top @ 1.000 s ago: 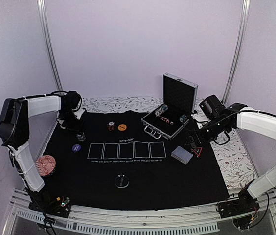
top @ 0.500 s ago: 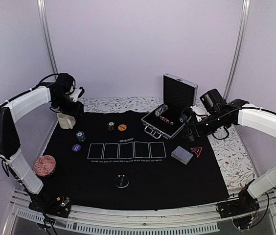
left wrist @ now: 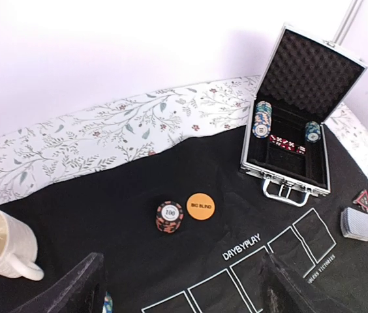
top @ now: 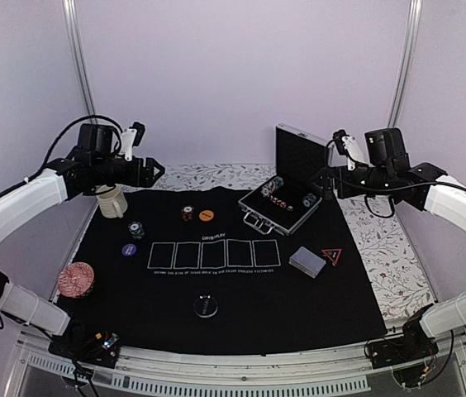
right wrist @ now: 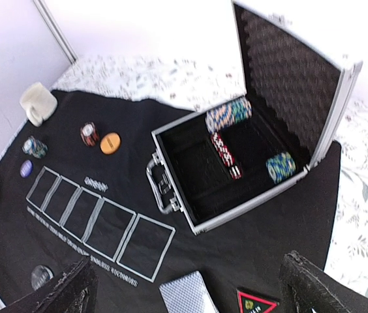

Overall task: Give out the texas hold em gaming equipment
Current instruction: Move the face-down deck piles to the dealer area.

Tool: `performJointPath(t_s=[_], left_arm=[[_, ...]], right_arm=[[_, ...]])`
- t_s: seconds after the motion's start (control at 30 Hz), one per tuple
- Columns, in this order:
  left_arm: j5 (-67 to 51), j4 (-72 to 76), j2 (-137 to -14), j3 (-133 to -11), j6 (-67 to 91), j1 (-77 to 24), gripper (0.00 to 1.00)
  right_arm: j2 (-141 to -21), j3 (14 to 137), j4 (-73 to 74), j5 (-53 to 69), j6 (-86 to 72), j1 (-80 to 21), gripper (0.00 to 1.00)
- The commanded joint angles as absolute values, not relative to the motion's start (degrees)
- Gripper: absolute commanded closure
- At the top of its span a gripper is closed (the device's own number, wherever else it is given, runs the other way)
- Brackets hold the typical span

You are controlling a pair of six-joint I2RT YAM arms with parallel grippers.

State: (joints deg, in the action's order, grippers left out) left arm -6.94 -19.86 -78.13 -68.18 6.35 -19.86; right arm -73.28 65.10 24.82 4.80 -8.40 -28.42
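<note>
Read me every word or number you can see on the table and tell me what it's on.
"BIG BLIND": orange disc.
"100": top of the chip stack beside it.
"DAYBYPLAY": black mat, above the card boxes.
The small print under those boxes: ends in "ENDLESS VICTORIES", the rest too small to read.
Print on the triangle marker: blurred.

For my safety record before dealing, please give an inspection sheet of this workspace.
Surface: black mat over floral cloth, flat.
Job's things: card deck, triangle marker, orange disc, purple disc, black-and-white disc and two chip stacks spread about the mat; more chips in the open case.
Clutter: cream mug at the mat's far left corner.
Grippers: left gripper and right gripper open, empty, raised.
Cables: black cables along both arms.
Surroundings: plain walls, metal posts.
</note>
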Motion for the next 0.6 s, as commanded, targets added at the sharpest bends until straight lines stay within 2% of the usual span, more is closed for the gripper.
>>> performJointPath(t_s=[0.0,0.3,0.57], left_arm=[[-10.0,-12.06,-77.08,-63.61,9.74,-19.78,0.18],[-8.58,-12.9,-76.82,-63.13,8.58,-19.72,0.17],[-5.93,-12.64,-76.33,-62.09,7.65,-19.69,0.15]], right_arm=[[-71.92,65.19,17.75,4.73,-12.05,-28.09,0.01],[-73.33,64.09,13.45,8.86,-15.88,-28.04,0.01],[-74.72,65.19,16.78,1.8,-16.56,-27.96,0.01]])
